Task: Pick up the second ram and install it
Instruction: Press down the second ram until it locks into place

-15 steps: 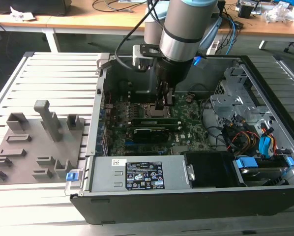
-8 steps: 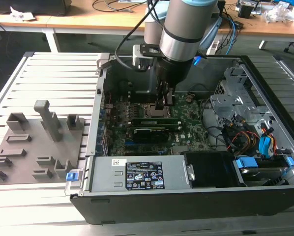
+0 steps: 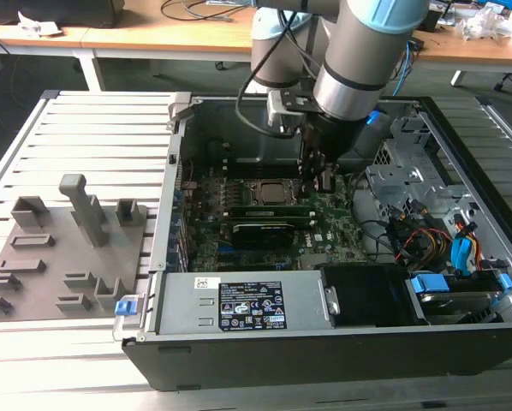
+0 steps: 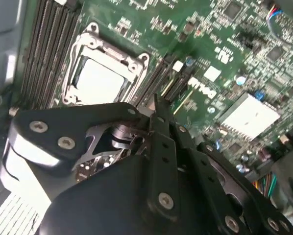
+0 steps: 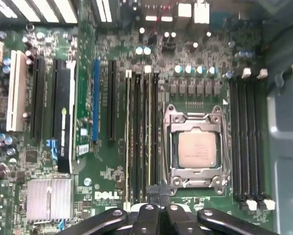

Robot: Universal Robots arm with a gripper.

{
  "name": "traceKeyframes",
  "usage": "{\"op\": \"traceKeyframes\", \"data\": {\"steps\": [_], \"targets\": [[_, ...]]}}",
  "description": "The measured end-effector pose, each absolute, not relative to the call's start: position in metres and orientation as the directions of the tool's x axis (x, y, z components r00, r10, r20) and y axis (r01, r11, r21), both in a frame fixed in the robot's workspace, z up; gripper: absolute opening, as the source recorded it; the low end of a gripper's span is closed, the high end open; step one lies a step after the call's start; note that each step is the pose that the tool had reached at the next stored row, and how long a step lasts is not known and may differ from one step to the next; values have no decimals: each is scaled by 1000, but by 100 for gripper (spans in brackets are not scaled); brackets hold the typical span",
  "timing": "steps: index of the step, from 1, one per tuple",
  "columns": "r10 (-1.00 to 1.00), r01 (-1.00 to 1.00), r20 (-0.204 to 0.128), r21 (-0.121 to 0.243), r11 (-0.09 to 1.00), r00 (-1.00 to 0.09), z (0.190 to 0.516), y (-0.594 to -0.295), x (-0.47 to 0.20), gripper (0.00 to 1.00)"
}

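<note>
The gripper (image 3: 314, 175) is down inside the open computer case (image 3: 461, 171), and the arm's grey wrist (image 3: 359, 68) hides most of it in the exterior view. In both wrist views the fingers (image 5: 158, 193) come together into a narrow tip with no gap showing between them, pressed together and holding nothing, just above the memory slots (image 5: 141, 137) beside the processor socket (image 5: 196, 147).

The second ram (image 5: 150, 132) stands seated on edge in that bank of slots, one of two thin sticks side by side; I take it to be the one nearer the socket, though the two are hard to tell apart. In the exterior view they read as a green strip (image 3: 269, 208) across the motherboard (image 3: 324, 244), just by the fingers.

The case also holds a graphics card (image 3: 258, 231), a labelled power supply (image 3: 247, 301) along its near edge, drive cages (image 3: 406, 163) and loose cables (image 3: 427, 235) on the exterior view's right. A second bank of slots (image 5: 247, 142) on the socket's far side stands empty.

On the slatted bench (image 3: 93, 128), well apart on the exterior view's left, sits a grey fixture tray (image 3: 59, 257).
</note>
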State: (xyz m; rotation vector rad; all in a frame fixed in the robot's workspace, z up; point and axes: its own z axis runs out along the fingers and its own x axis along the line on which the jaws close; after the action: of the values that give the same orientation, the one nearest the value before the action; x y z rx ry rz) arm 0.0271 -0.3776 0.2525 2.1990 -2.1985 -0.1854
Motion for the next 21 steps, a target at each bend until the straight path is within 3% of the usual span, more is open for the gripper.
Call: {"op": "traceKeyframes", "data": {"steps": [3,8,21], "targets": [[-998,-995,-64,103,-4,-2,228,-378,28,11],[-998,-995,-66,98,-4,-2,238,-378,24,11],[-998,-996,-66,92,-4,-2,230,-379,-70,11]]}}
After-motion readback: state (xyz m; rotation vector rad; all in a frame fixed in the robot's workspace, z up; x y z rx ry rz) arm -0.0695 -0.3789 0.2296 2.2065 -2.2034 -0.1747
